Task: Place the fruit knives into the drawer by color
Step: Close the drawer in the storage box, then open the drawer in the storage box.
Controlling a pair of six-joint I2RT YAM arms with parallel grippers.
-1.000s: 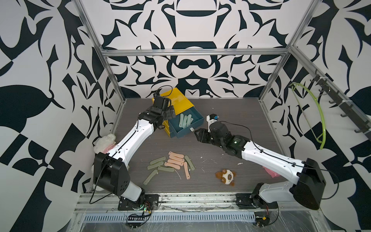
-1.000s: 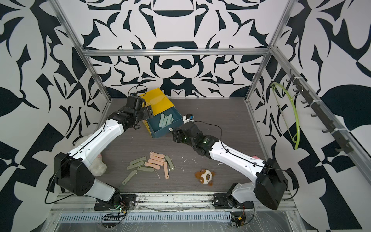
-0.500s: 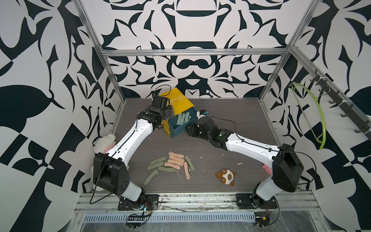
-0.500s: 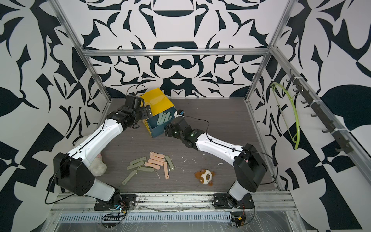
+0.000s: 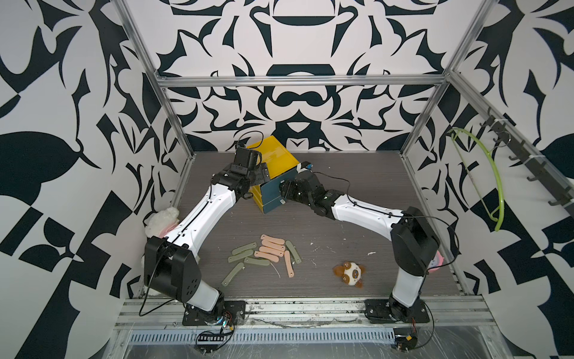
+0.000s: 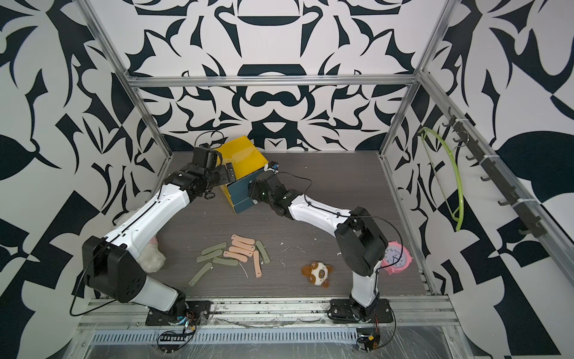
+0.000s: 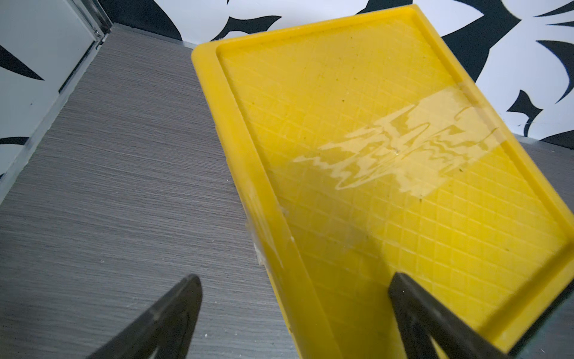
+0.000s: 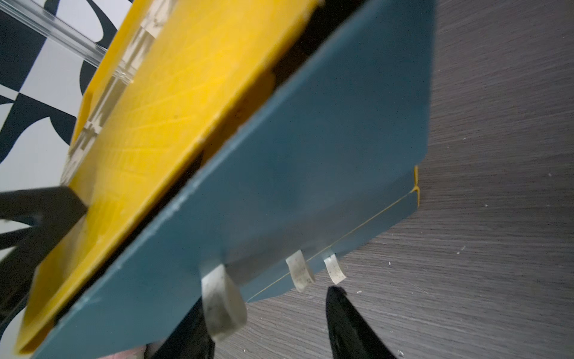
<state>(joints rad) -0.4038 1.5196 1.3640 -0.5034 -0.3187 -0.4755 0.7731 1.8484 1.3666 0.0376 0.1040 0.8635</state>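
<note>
Yellow drawer (image 5: 278, 157), teal fronts; fruit knives (image 5: 269, 250) peach and olive; walls (image 5: 295, 40) patterned black-and-white.

Bright, even light; soft shadows; glare on the drawer (image 7: 403, 149); wrist views blurred

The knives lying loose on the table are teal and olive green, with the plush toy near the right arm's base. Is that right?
Not teal: both top views show the loose ones are peach-pink knives and olive green knives. The plush toy does lie near the right arm's base.
</note>
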